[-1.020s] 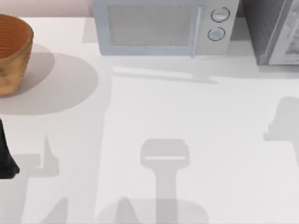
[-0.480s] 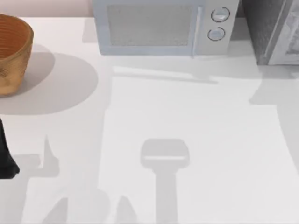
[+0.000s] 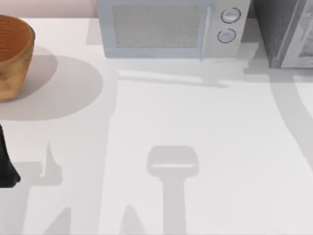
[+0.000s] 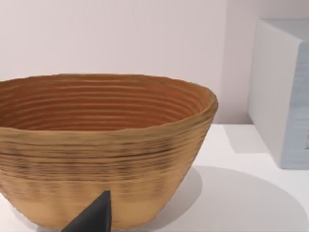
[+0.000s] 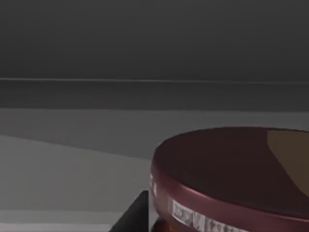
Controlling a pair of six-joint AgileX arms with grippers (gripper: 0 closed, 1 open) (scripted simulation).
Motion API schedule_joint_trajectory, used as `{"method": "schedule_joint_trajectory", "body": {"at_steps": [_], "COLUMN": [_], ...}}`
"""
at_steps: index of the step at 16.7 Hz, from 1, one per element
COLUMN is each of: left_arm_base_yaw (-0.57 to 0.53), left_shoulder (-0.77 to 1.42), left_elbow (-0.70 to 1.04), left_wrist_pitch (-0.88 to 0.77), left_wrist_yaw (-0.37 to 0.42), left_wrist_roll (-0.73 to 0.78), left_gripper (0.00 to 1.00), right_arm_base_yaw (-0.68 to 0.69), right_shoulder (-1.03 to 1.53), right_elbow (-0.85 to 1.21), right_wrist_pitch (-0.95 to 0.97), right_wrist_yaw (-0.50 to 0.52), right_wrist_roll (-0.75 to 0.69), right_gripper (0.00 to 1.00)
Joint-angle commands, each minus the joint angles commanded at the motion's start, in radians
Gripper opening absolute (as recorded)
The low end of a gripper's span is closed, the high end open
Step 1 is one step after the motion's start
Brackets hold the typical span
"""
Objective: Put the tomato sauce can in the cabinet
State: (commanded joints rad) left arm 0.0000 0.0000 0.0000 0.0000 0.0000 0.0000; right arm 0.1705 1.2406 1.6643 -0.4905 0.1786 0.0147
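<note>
A pale microwave (image 3: 168, 29) stands at the far edge of the white table (image 3: 205, 127), near the middle, its mesh door facing forward and two round knobs (image 3: 230, 15) stacked one above the other at its right end. A woven basket (image 3: 13, 54), tan outside and orange-brown inside with ribbed walls, sits upright at the far left of the table, well apart from the microwave. In the left wrist view the basket (image 4: 104, 145) appears empty as far as its interior is visible, with a corner of the microwave (image 4: 280, 92) beyond it.
</note>
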Motion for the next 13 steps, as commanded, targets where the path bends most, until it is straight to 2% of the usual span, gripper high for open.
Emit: {"method": "schedule_joint_trajectory", "body": {"at_steps": [5,13], "left_arm_base_yaw": [0.000,0.000], "left_shoulder": [0.000,0.000], "left_elbow": [0.000,0.000], "left_wrist_pitch": [0.000,0.000], "left_wrist_yaw": [0.000,0.000], "left_wrist_roll": [0.000,0.000], "left_gripper": [1.00,1.00], "right_arm_base_yaw": [0.020,0.017], "right_shoulder": [0.108,0.120], "right_elbow": [0.188,0.207], "right_wrist_pitch": [-0.028,-0.024], "right_wrist_yaw": [0.021,0.019], "right_wrist_roll": [0.004,0.006], "right_gripper": [0.00,0.00]}}
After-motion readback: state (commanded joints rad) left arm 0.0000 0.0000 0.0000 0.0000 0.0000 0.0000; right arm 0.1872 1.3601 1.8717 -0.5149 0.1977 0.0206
